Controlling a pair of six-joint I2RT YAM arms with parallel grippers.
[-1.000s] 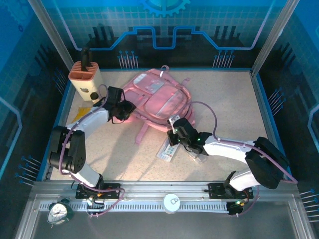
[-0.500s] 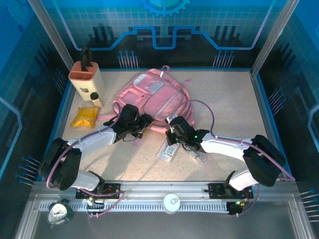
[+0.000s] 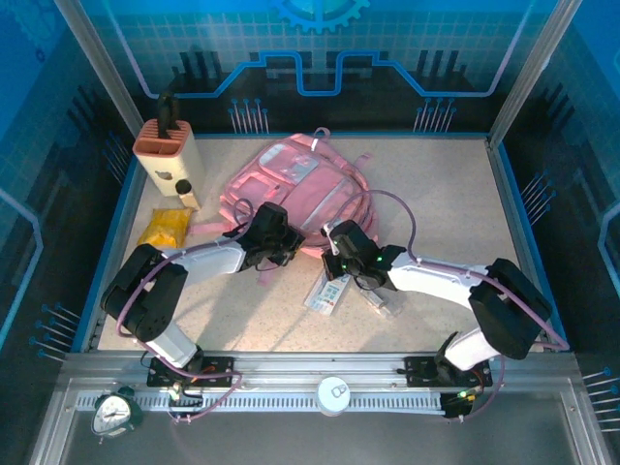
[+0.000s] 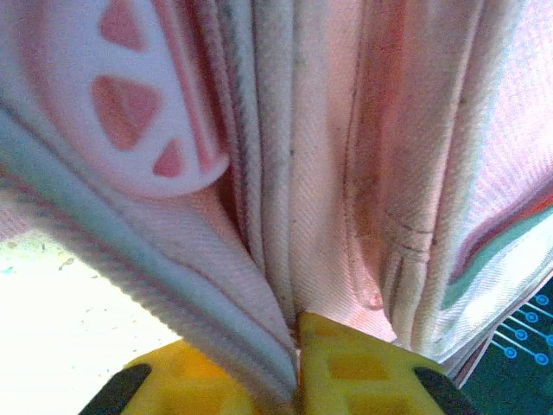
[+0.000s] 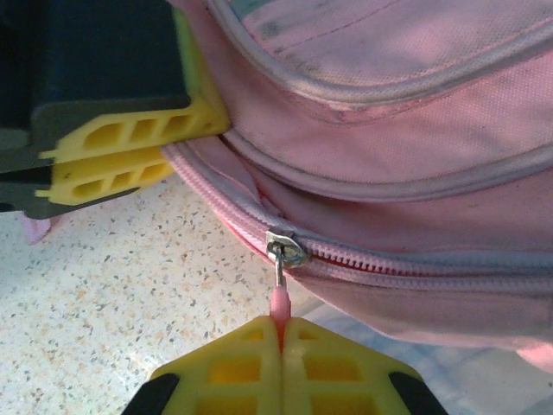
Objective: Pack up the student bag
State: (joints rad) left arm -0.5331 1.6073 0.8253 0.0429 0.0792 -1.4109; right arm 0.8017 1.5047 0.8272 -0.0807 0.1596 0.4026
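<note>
Nearby, knife block (image 3: 168, 155) and yellow packet (image 3: 165, 229) sit beside the student bag (image 3: 305, 182)

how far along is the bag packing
Nothing looks packed: a yellow packet and a flat white item lie on the table outside the student bag. In hand: the left hand pinches bag fabric, the right hand grips the pink zip pull. Left: opening the zip, loading those items.

White-and-black arms (image 3: 208, 260), purple cables (image 3: 413, 221), yellow tool fingers (image 5: 251, 363).
</note>
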